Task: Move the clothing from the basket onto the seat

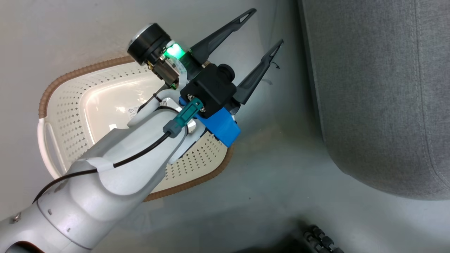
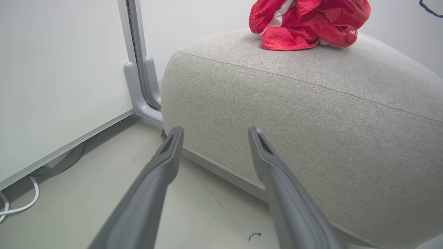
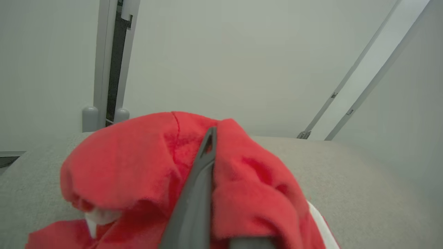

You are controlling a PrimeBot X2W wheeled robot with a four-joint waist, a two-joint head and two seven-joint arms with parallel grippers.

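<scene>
The left arm point(image 1: 116, 165) reaches diagonally up from the lower left, wrist light glowing green, and the left gripper point(image 1: 268, 27) has both long fingers spread wide with nothing between them, while the right gripper point(image 3: 211, 138) is pinched tight on the clothing point(image 3: 131, 155).

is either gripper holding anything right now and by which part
The right gripper appears shut on the clothing, pinching a bunched red fold near its top, over the seat. The left gripper is open and holds nothing.
</scene>
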